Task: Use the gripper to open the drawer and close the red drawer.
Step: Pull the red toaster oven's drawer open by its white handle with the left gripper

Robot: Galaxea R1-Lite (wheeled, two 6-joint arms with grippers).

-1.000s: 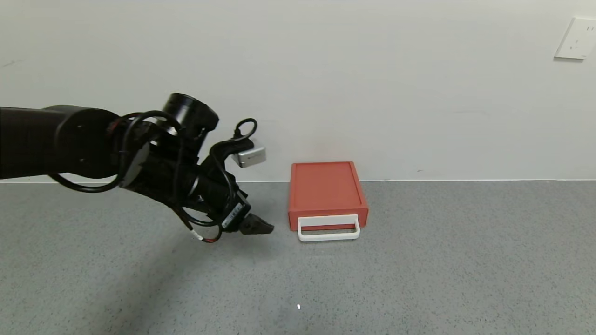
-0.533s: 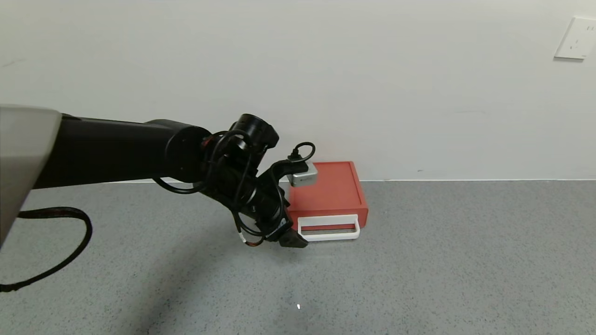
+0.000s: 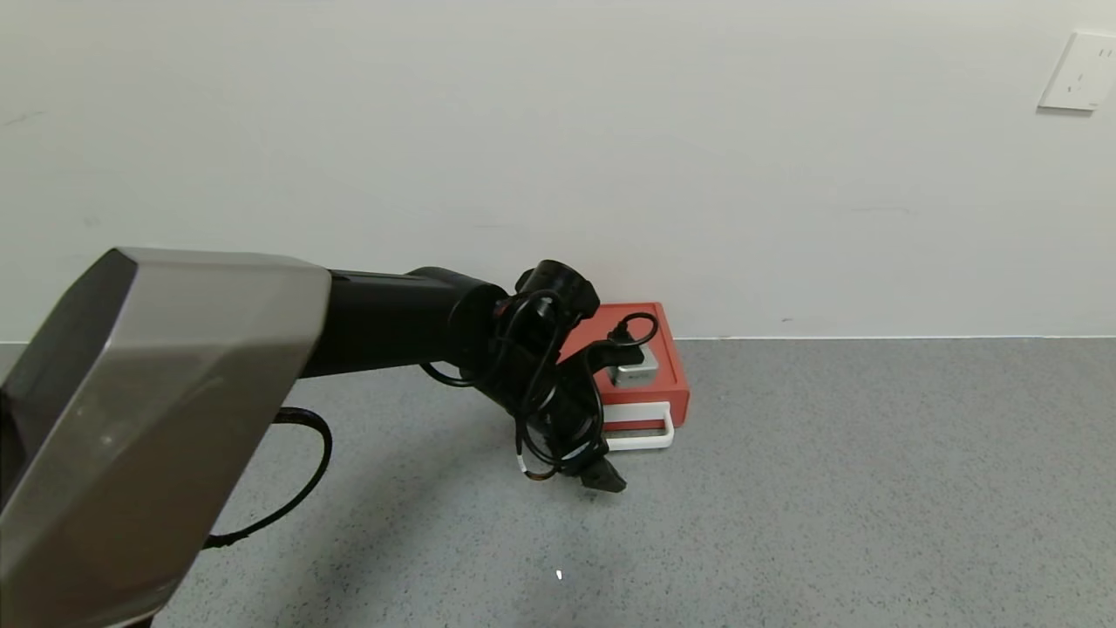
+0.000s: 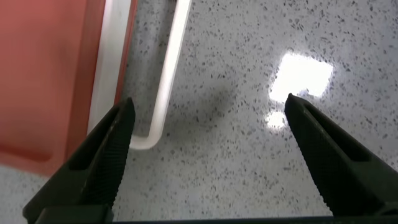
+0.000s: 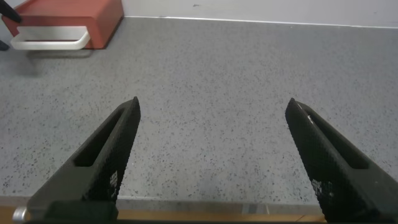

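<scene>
The small red box (image 3: 660,353) stands against the back wall, its drawer pushed in, with the white loop handle (image 3: 645,436) on its front. My left gripper (image 3: 602,475) is open and empty, low over the counter just in front of the handle's left part. In the left wrist view the handle (image 4: 165,87) and the red box (image 4: 46,68) lie beside one finger (image 4: 102,162); nothing is between the jaws. My right gripper (image 5: 211,155) is open and empty, parked near the counter's front edge, out of the head view. The box (image 5: 68,12) shows far off in the right wrist view.
The grey speckled counter (image 3: 828,488) runs up to a white wall. A white wall socket (image 3: 1079,71) sits at the upper right. A black cable (image 3: 288,488) hangs from my left arm over the counter.
My left arm has swung right and come down from left of the box to just in front of the handle. The box has not moved.
</scene>
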